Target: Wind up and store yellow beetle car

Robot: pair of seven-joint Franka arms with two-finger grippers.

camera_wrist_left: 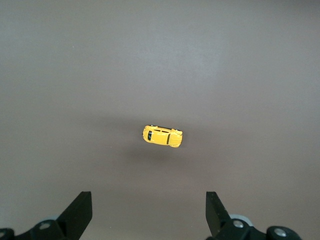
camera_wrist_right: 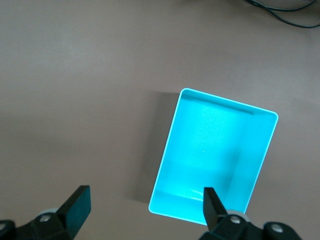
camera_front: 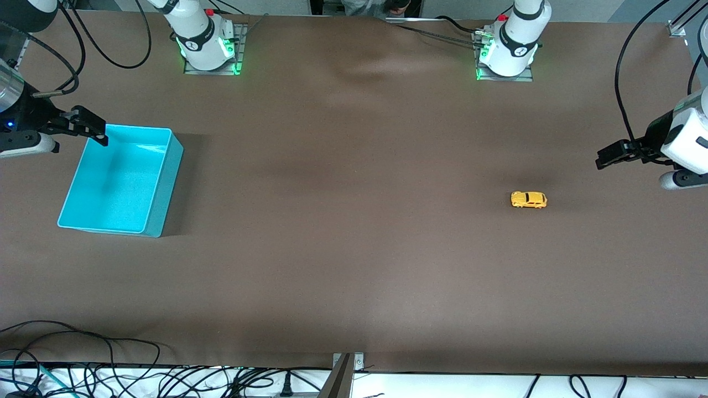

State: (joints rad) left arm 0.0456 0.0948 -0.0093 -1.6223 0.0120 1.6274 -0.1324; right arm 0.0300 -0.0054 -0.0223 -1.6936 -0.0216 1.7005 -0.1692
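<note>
Near the left arm's end of the brown table point(camera_front: 354, 249), the yellow beetle car point(camera_front: 529, 199) is sitting apart from the left gripper point(camera_front: 605, 157), which is hovering with fingers spread and empty. Over the turquoise bin point(camera_front: 160, 210), the right gripper point(camera_front: 91, 128) is hanging wide open, holding nothing.

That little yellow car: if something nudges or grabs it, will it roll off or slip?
The car sits on its wheels on the flat table, so a push along its length would probably send it rolling. It looks tiny, hard and glossy, so it is likely light and could slip or twist in a pinch.
</note>
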